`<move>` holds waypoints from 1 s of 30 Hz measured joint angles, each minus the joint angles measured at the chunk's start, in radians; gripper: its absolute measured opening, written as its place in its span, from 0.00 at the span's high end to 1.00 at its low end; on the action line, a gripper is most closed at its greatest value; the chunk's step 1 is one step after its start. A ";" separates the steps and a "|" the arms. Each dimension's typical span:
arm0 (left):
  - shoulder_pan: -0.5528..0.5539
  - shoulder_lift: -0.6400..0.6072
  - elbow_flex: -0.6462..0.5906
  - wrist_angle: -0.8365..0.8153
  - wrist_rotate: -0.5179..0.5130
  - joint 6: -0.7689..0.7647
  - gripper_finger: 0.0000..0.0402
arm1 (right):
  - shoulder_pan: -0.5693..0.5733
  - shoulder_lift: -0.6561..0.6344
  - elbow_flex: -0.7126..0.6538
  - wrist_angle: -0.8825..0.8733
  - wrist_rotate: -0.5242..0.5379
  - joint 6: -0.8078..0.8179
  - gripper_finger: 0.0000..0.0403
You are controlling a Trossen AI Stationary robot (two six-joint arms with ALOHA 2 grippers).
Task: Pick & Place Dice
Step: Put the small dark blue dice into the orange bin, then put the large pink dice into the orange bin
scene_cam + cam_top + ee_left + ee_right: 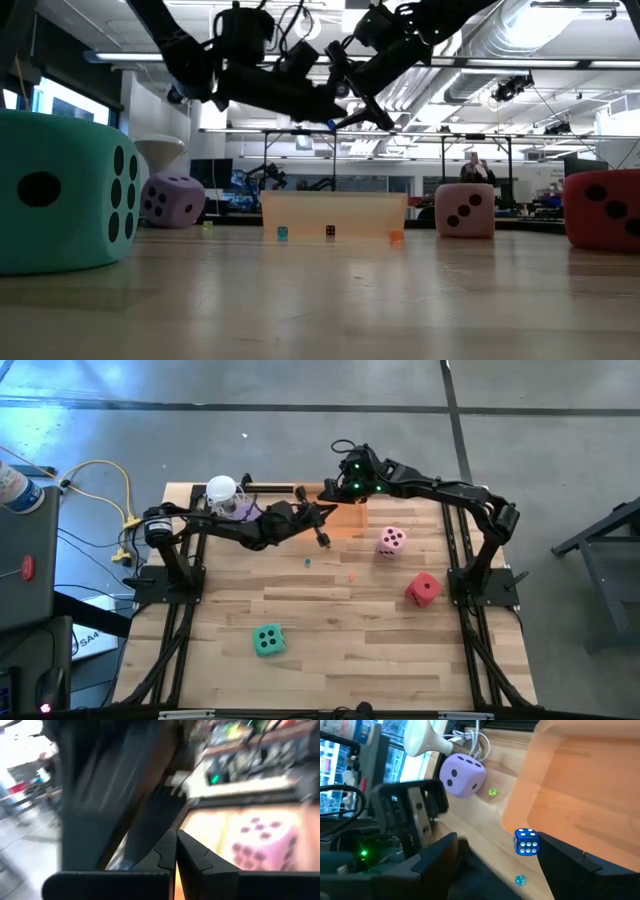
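Here, soft pip-dotted dice, green-teal (268,641), purple (462,775), pink (391,541), red (423,589)

Four big soft dice (268,641), one orange tray (580,785), one white lamp-like device (222,491)

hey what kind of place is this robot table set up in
Probably a robotics lab or workshop: exposed ceiling ducts and strip lights overhead, more metal-framed rigs behind the table, and a person standing among them.

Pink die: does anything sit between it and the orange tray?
Nothing visible does. In the high view the pink die lies on bare wood just beside the orange tray. Both the right gripper and the shut left gripper hang by the tray.
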 joint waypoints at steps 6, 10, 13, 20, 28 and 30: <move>0.026 -0.002 0.004 0.006 -0.027 0.008 1.00 | 0.000 0.000 0.000 -0.002 -0.004 -0.004 0.36; 0.048 -0.002 0.004 -0.019 -0.026 -0.007 1.00 | 0.006 0.000 0.000 -0.001 -0.001 -0.005 0.36; 0.052 -0.002 0.004 -0.043 -0.021 0.000 1.00 | 0.007 0.000 0.000 -0.005 0.000 -0.006 0.36; 0.052 0.007 0.005 -0.068 -0.021 0.000 1.00 | 0.008 0.001 0.000 -0.036 0.000 -0.008 0.36; 0.057 -0.005 0.004 -0.073 -0.037 -0.117 1.00 | 0.010 -0.001 0.000 -0.074 0.034 -0.067 0.36; 0.055 -0.024 0.004 -0.078 -0.013 -0.186 1.00 | -0.006 -0.022 0.000 -0.082 0.054 -0.101 0.36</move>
